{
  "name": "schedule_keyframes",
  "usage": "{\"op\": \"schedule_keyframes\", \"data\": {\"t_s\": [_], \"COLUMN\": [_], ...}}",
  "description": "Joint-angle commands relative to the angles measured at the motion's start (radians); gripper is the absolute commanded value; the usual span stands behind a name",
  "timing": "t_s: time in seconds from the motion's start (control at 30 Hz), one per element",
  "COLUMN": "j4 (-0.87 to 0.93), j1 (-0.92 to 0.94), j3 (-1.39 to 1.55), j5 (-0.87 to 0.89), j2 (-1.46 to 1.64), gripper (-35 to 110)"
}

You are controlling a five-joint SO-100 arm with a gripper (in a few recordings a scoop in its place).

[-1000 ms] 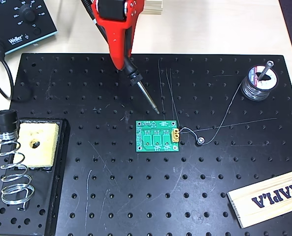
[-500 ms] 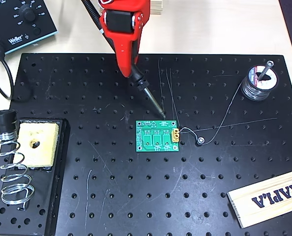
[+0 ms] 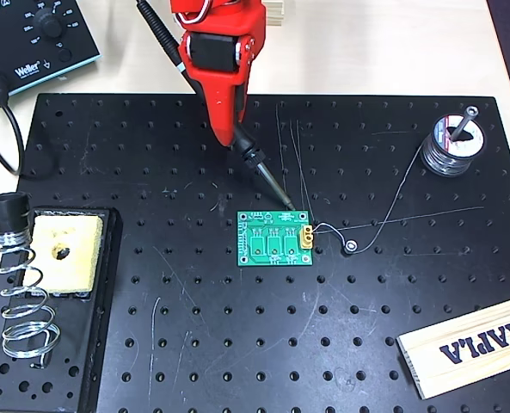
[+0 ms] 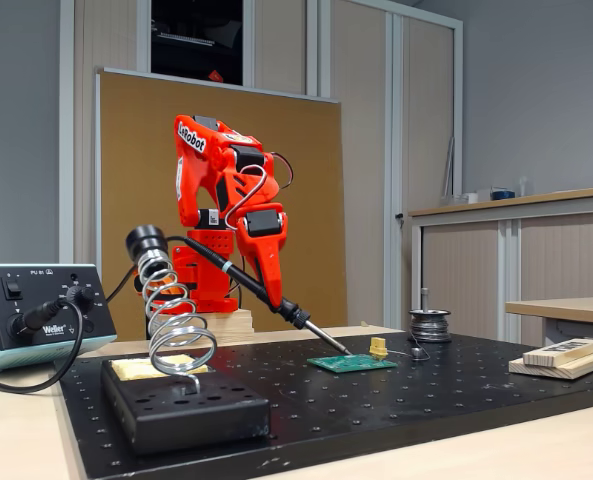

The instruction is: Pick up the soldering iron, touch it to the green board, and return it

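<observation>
The red pincer [image 3: 234,138] is clamped on the soldering iron [image 3: 259,168], gripping the black handle partway along, so that the rear of the handle and its cord stick out behind toward the top of the overhead view while the thin metal tip slants down ahead. In the fixed view the iron [image 4: 276,300] runs downhill from the arm to the green board [image 4: 352,363], with its tip at the board's far edge — touching or just short of it; I cannot tell which from these angles. The board [image 3: 276,238] lies flat on the black perforated plate [image 3: 151,327], a yellow connector on its right edge in the overhead view.

The iron looks light, stiff and slim, but cord-tethered, so the cord may tug and twist it in the grip. The handle is the only sensible hold; the metal shaft is likely hot and too thin. The board appears loose and light — a firm push could slide it. The coil-spring holder [image 3: 21,305] stands at the plate's left edge in the overhead view, beside the yellow sponge [image 3: 64,251], well apart from the board.
</observation>
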Motion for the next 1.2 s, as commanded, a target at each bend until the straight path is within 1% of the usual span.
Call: {"op": "schedule_keyframes", "data": {"t_s": [0.0,0.3,0.53,1.17], "j4": [0.005,0.077,0.176,0.084], "j1": [-0.015,0.002,0.023,-0.005], "j3": [-0.063,-0.063,-0.064,-0.212], "j5": [0.014,-0.003,-0.017,-0.020], "j2": [0.002,0.074,0.167,-0.087], "gripper": [0,0,0,0]}}
